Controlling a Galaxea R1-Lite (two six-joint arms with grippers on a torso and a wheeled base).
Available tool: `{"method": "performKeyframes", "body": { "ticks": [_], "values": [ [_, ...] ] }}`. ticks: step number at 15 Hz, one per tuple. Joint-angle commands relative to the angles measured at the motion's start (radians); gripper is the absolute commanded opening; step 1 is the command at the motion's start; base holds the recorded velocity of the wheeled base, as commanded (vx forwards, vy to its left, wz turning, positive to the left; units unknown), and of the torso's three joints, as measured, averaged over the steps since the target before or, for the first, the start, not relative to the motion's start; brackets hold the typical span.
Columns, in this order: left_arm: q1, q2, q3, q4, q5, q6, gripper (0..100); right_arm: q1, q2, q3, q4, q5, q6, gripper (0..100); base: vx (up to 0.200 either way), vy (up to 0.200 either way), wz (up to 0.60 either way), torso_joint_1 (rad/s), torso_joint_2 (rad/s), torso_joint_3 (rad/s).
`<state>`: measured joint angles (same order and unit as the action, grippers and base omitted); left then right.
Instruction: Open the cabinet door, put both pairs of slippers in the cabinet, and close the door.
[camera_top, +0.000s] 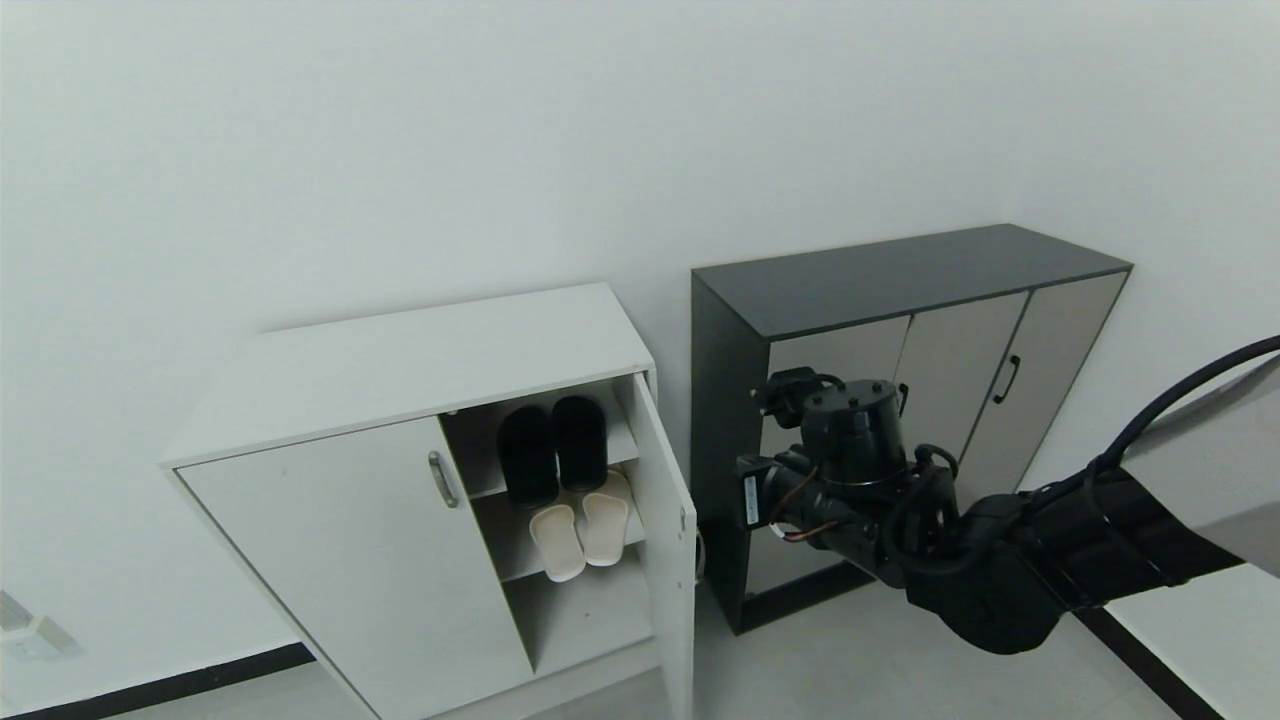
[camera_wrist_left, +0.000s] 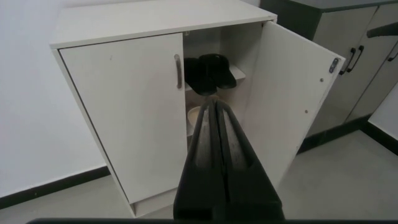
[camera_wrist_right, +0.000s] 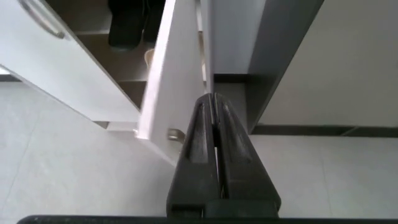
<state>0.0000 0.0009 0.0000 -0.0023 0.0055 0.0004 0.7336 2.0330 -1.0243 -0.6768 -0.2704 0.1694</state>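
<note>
Right gripper (camera_wrist_right: 215, 96) has its two fingers pressed flat together with nothing between them, and it sits low on the outer side of the white cabinet's (camera_top: 400, 350) open right door (camera_top: 665, 500), near the small metal handle (camera_wrist_right: 175, 134) on that door. Whether it touches the panel cannot be told. Seen from the head, the right arm reaches across in front of the dark cabinet (camera_top: 900, 280), which stands just beside the white one against the wall with its own doors closed. The left gripper (camera_wrist_left: 216, 102) is likewise closed on nothing, its fingers meeting in a thin line. It is held out in front of the white cabinet, well apart from it, roughly in line with the opening. The right door stands swung outward, while the left door (camera_top: 340, 560) is closed, its metal pull (camera_top: 443, 480) upright near the inner edge. Inside, the black slippers (camera_top: 553, 450) lie side by side on the upper shelf, their near ends jutting past its front edge. The white slippers (camera_top: 585, 525) lie side by side on the shelf just below, also overhanging the front a little. The black pair (camera_wrist_left: 211, 71) also shows from the left wrist, with one white slipper (camera_wrist_left: 194, 115) partly hidden behind the fingers. Grey floor (camera_top: 850, 660) runs under both cabinets.
</note>
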Motion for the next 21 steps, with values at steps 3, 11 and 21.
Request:
{"method": "performKeyframes", "body": {
  "ticks": [3,11,21],
  "values": [
    [0.000,0.001,0.000,-0.001,0.001,0.000,0,0.004,-0.005,0.004,-0.001,0.000,-0.005,0,0.000,0.000,0.40,0.002,0.00,0.003],
    [0.000,0.001,0.000,-0.001,0.001,0.000,0,0.001,0.006,0.016,-0.032,0.002,-0.005,0,0.000,0.000,0.30,0.000,0.00,0.001],
    [0.000,-0.001,0.000,-0.001,0.002,0.000,0,-0.080,0.030,0.041,-0.063,0.023,-0.067,0,0.000,0.000,0.00,0.000,0.00,0.000]
  ]
}}
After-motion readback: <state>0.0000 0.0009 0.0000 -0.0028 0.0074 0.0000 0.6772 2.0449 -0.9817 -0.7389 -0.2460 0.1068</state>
